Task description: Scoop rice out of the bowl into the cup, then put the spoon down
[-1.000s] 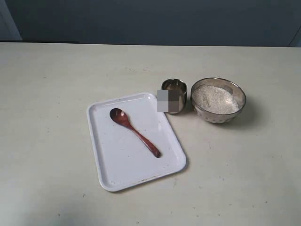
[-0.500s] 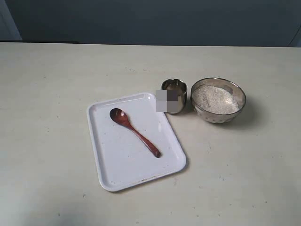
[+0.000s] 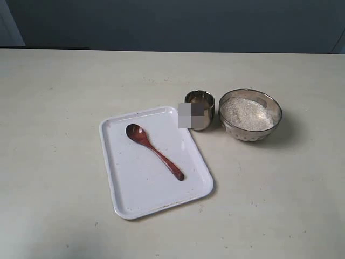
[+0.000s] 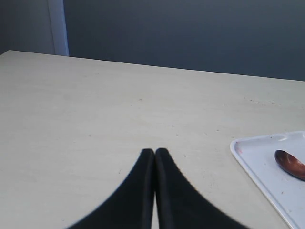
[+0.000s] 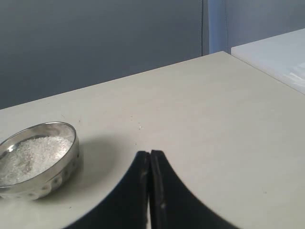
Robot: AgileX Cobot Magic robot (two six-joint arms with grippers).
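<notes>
- Exterior view: tabletop (image 3: pixel 54 162) bearing white tray (image 3: pixel 135 199), bowl (image 3: pixel 275 108) of rice (image 3: pixel 247 113), cup (image 3: pixel 205 100) just beside bowl, spoon (image 3: pixel 154 151) lying on tray; cup caught by this view alone.
- Left wrist view: left hand (image 4: pixel 155 151) pressed together, empty, over bare tabletop.
- Right wrist view: right hand (image 5: pixel 149 153) pressed together, empty, near bowl.

A white rectangular tray (image 3: pixel 141 190) with rounded corners lies flat and slightly askew on the pale beige bench (image 3: pixel 59 108); a dark wall (image 3: pixel 178 24) stands behind.
</notes>
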